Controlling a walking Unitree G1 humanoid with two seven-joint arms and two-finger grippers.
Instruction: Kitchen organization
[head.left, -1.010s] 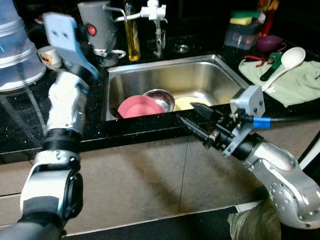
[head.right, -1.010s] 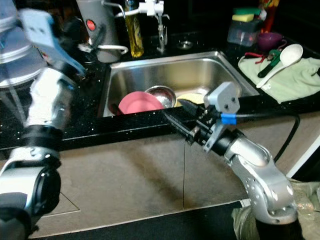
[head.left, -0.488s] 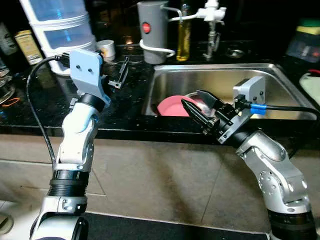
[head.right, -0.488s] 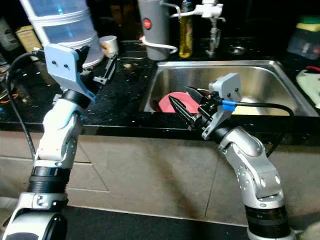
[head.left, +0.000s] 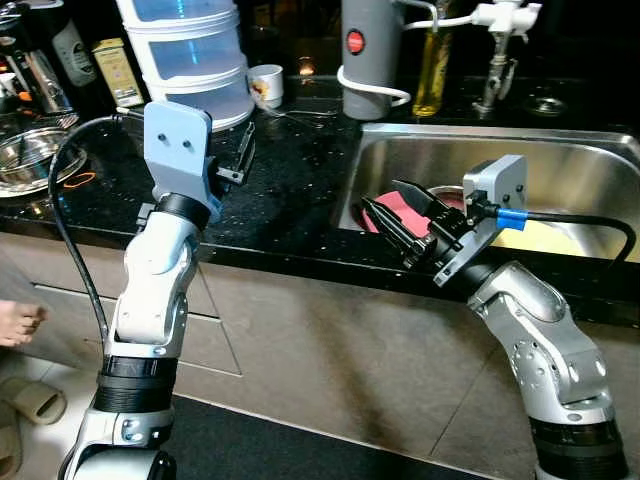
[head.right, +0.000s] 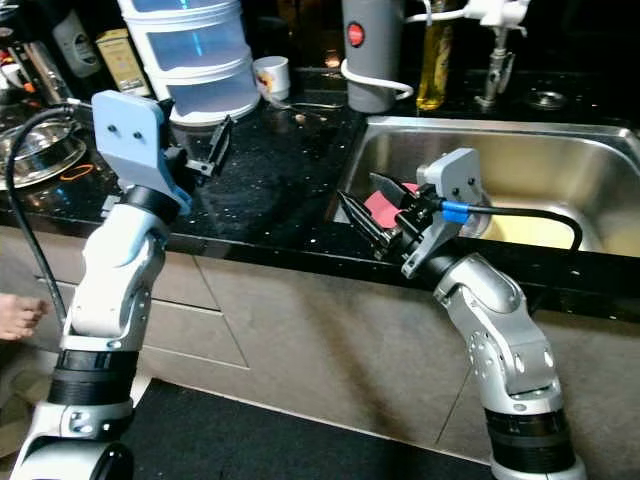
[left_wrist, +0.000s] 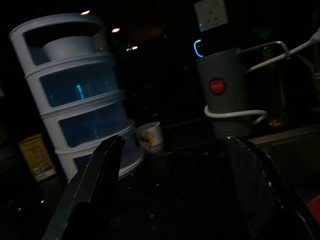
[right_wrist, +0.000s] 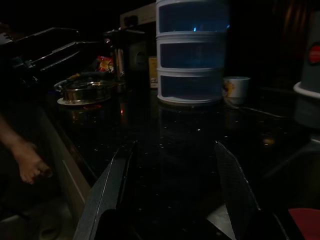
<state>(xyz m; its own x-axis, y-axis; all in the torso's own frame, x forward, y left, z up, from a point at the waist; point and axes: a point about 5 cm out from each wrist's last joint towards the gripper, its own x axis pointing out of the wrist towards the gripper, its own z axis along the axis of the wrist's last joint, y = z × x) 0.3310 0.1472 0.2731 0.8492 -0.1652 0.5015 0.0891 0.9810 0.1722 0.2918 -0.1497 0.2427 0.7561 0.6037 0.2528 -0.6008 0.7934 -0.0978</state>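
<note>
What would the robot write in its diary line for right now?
left gripper: open, over counter | right gripper: open, at sink edge | pink plate: in sink | nothing held

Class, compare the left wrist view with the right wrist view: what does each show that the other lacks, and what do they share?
Left wrist view, not the right: a wall socket high on the wall and a bottle of yellow oil behind a white tube.
Right wrist view, not the left: a steel bowl on the counter and a person's hand below the counter's edge.
Shared: the stacked blue-and-white container, the small white cup beside it, the grey appliance with a red button and the black counter.
</note>
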